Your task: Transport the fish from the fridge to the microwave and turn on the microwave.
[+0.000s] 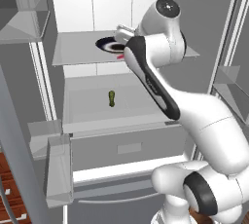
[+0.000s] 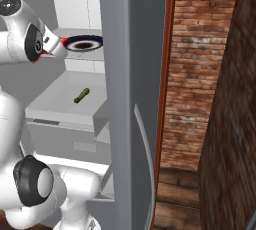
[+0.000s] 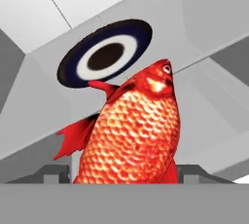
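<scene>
Left base view shows the arm reaching into the open fridge [image 1: 73, 4], its wrist over the upper shelf [image 1: 73, 52] where a dark-rimmed plate [image 1: 108, 44] lies; a sliver of red, the fish [image 1: 120, 57], peeks out beside the hand, and a small green pickle-like item [image 1: 112, 98] lies on the shelf below. Right base view, past the fridge's grey door edge, has the gripper [image 2: 59, 48] just beside the plate [image 2: 85, 43], with red showing at its tip and the green item [image 2: 82, 95] well below. Hand view puts the fish [image 3: 133, 130] close before the camera, head up, its body running down between the finger tips, the plate [image 3: 104, 55] behind it. The jaws stand wide, and the fish's body appears to lie between them, so I judge it gripped across the belly, though pad contact is hidden. It looks light, stiff and glossy, so probably slippery; the thick mid-body is the sound place to hold, not the thin tail or fins.
</scene>
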Robot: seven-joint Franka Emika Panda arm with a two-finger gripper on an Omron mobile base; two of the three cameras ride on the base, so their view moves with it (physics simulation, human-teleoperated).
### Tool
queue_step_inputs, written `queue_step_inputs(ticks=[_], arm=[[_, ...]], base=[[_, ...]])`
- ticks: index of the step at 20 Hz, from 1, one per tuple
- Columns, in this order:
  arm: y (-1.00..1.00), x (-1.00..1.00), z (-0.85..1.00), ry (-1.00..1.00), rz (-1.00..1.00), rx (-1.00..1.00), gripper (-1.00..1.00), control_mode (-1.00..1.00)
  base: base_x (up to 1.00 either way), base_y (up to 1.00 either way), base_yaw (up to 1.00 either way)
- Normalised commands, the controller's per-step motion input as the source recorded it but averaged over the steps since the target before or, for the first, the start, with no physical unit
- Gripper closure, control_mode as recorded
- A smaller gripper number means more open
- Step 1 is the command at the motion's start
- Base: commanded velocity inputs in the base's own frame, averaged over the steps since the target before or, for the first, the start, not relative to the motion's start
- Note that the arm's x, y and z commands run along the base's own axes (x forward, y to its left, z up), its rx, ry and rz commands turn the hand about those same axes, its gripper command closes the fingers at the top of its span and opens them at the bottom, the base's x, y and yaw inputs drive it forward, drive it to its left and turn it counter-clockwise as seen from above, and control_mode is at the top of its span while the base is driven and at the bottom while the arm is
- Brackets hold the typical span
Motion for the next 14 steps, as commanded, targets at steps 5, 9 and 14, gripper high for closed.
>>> queue_step_inputs(ticks=[5, 9, 14], arm=[[-0.04, -0.48, 0.13, -0.04, 0.12, 0.0, 1.0, -1.0], [-0.09, -0.43, 0.16, -0.07, 0.1, 0.0, 1.0, -1.0], [-0.15, -0.33, 0.17, -0.06, 0.07, 0.0, 1.0, -1.0]], base=[[0.0, 0.0, 0.0], [0.0, 0.0, 0.0], [0.0, 0.0, 0.0]])
